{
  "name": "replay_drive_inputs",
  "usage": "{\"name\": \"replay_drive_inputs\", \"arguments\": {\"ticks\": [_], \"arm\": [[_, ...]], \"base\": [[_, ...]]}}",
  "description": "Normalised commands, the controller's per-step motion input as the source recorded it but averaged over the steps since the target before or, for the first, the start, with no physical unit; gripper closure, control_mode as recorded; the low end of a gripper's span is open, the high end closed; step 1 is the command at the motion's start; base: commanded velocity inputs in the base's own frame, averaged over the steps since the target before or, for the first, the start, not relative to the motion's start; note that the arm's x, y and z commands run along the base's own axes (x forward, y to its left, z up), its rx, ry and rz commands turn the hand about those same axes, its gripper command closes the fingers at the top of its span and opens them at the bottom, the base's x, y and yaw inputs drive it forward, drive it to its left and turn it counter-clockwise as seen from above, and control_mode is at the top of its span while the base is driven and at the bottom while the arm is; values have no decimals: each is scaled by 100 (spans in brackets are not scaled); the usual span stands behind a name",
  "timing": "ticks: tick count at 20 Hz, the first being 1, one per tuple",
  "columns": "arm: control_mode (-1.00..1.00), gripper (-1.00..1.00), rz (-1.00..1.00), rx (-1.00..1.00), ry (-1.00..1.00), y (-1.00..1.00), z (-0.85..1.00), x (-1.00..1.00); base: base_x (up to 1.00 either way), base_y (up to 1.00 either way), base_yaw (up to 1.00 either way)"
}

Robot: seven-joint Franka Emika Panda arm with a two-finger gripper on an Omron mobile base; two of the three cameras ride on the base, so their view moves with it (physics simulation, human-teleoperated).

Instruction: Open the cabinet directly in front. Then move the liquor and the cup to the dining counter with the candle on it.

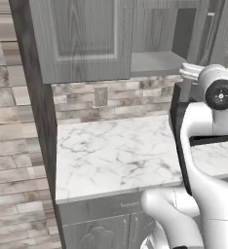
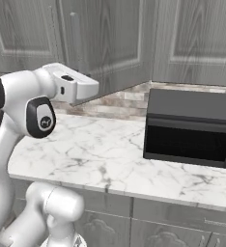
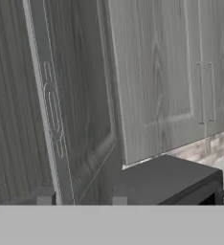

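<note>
Now, from your hand: the cabinet (image 3: 80,95) door's slim vertical handle (image 3: 51,110) runs up between the gripper (image 3: 80,194) fingertips, which stand spread either side, not yet pinching. Expect rigid, smooth metal; clamp mid-bar. The hinged panel should swing lightly.

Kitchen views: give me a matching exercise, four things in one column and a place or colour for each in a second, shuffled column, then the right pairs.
Things:
1. microwave
2. counter
3. wall outlet
4. door handle

Descriptions:
A. white marble with grey veins
B. slim grey bar on a wood-grain cabinet door
C. black box standing on the counter below the wall cabinets
D. set into the brick backsplash

Pairs: 1-C, 2-A, 3-D, 4-B
</note>
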Motion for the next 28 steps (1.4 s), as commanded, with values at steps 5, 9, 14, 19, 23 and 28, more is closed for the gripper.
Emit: {"name": "replay_drive_inputs", "arguments": {"ticks": [5, 9, 14, 19, 23, 28], "arm": [[-100, -100, -8, 0, 0, -21, 0, -15], [-100, -100, 0, 0, 0, 0, 0, -3], [-100, -100, 0, 0, -9, -2, 0, -51], [-100, -100, 0, -1, -9, 12, 0, -74], [-100, -100, 0, -8, 0, 50, 0, -57], [-100, -100, 0, -11, 0, 81, 5, -52]], "base": [[0, 0, 0], [0, 0, 0], [0, 0, 0], [0, 0, 0], [0, 0, 0], [0, 0, 0]]}}
